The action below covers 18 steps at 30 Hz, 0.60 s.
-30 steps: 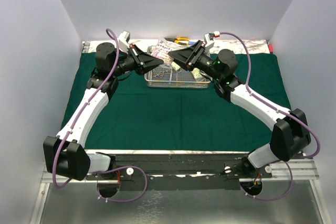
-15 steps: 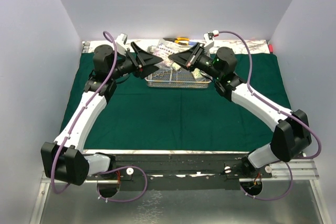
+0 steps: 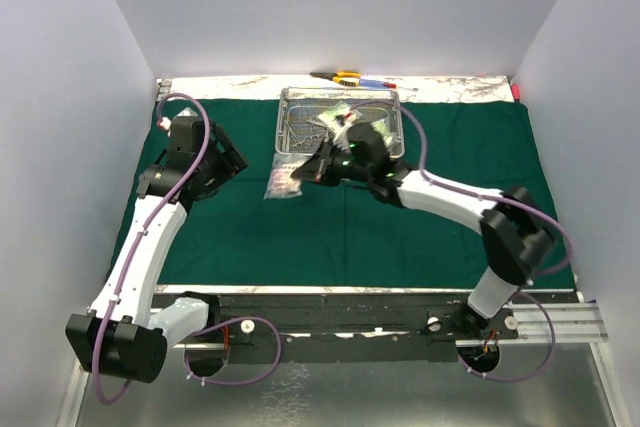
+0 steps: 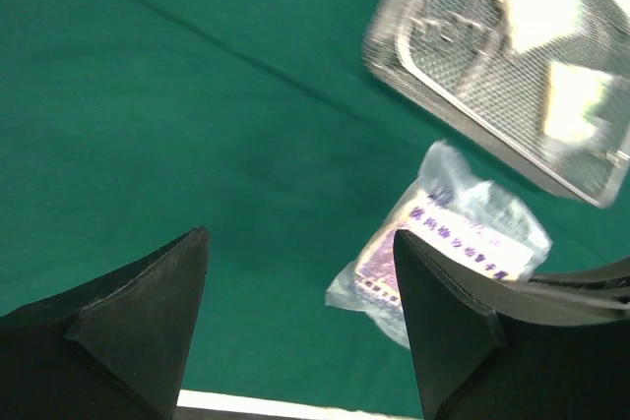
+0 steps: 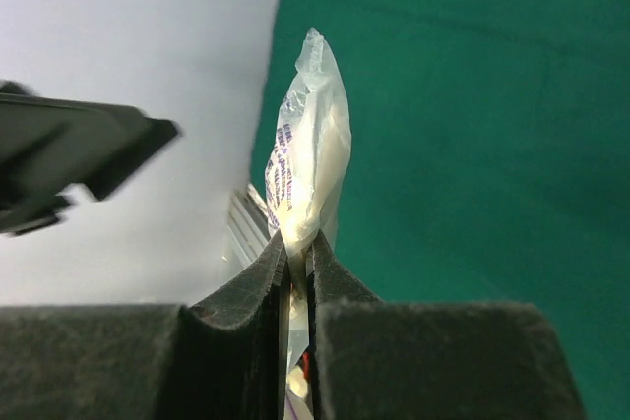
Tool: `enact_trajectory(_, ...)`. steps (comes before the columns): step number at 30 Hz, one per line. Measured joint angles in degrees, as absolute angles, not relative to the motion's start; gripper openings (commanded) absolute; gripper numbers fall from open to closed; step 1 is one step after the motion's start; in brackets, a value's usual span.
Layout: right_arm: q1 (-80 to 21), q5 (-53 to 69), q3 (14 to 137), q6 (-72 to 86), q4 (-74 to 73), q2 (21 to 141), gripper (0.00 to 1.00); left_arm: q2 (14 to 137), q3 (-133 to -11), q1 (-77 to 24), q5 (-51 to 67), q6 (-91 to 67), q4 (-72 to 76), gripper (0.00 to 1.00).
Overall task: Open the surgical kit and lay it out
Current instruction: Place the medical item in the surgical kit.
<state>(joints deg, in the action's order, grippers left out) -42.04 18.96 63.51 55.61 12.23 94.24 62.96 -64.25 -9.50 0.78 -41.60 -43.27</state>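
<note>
The dark green cloth (image 3: 330, 217) lies spread over the table. On it at the back sits the steel wire-mesh tray (image 3: 391, 125), also seen in the left wrist view as the tray (image 4: 463, 86), with packets and steel instruments (image 3: 312, 129) inside. My right gripper (image 3: 308, 169) is shut on a clear packet (image 3: 283, 184) with purple print, held above the cloth in front of the tray's left corner. In the right wrist view the packet (image 5: 310, 169) stands up from the right gripper's (image 5: 298, 253) pinched tips. My left gripper (image 3: 230, 155) is open and empty, left of the packet (image 4: 448, 238).
A yellow-handled tool (image 3: 345, 76) and red and blue pens (image 3: 378, 81) lie on the white strip behind the cloth. The enclosure's walls stand close on the left, right and back. The cloth's near edge meets the arms' mounting rail (image 3: 340, 299).
The right gripper shut on a packet and carried it out to the tray's front left. The left gripper opened and drew back to the left, away from the tray.
</note>
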Motion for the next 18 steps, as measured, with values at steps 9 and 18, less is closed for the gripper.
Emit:
enact_trajectory(9,-51.46,20.53,75.9,57.32,8.99,113.78,0.11,59.51,-68.93,-9.45,-21.43,-38.61,-51.22,0.71)
enact_trajectory(18,-57.01,22.15,89.12,63.31,13.89,129.03,0.12,57.47,-73.03,-10.26,-31.86,-39.24,-56.49,0.71)
